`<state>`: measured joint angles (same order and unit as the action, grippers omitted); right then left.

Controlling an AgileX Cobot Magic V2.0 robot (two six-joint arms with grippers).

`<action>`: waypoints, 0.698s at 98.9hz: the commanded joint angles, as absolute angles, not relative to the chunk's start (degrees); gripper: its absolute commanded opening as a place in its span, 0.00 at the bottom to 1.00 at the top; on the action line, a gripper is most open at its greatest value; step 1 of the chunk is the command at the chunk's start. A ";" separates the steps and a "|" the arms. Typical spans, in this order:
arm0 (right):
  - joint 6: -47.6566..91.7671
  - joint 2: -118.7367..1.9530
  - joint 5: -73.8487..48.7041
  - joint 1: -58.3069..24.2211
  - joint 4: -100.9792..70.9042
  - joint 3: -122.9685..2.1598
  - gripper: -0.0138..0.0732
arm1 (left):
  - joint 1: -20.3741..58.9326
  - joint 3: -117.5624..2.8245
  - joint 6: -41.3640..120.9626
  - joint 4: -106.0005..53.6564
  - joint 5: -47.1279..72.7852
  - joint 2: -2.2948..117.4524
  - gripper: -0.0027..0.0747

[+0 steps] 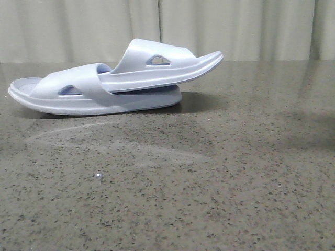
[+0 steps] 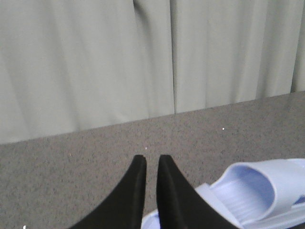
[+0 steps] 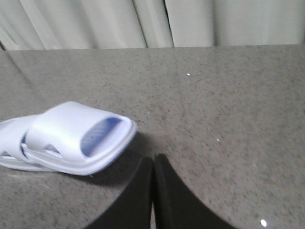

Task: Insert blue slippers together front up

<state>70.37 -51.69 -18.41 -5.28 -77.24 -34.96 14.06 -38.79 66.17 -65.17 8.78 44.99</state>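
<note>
Pale blue-white foam slide sandals (image 1: 112,83) sit nested on the speckled grey stone table (image 1: 209,183) — one tucked under the other's strap. I read both my left gripper (image 2: 151,160) and right gripper (image 3: 152,161) as closed, empty, pair just beside each.

The slippers (image 1: 115,81) are a very pale blue-white, with deeper blue showing inside the straps and side cut-outs. The worktop (image 1: 209,183) is grey-brown stone with dark and light speckles. Both end effectors (image 2: 151,160) (image 3: 153,160) are plain black.
</note>
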 commanded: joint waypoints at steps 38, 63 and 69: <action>72.08 -29.32 -6.90 -8.07 -81.55 -13.64 0.06 | 19.13 -17.94 66.22 -74.01 -5.05 25.59 0.06; 72.08 -25.99 -8.79 -8.07 -84.33 -11.29 0.06 | 19.82 -16.65 66.22 -74.62 -6.02 18.16 0.05; 72.08 -25.99 -8.89 -8.07 -84.33 -11.29 0.06 | 19.82 -16.65 66.22 -74.75 -5.91 18.16 0.05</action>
<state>71.29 -26.05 -8.50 -8.11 -83.29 -9.80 19.25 -15.11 66.26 -74.45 -4.67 17.93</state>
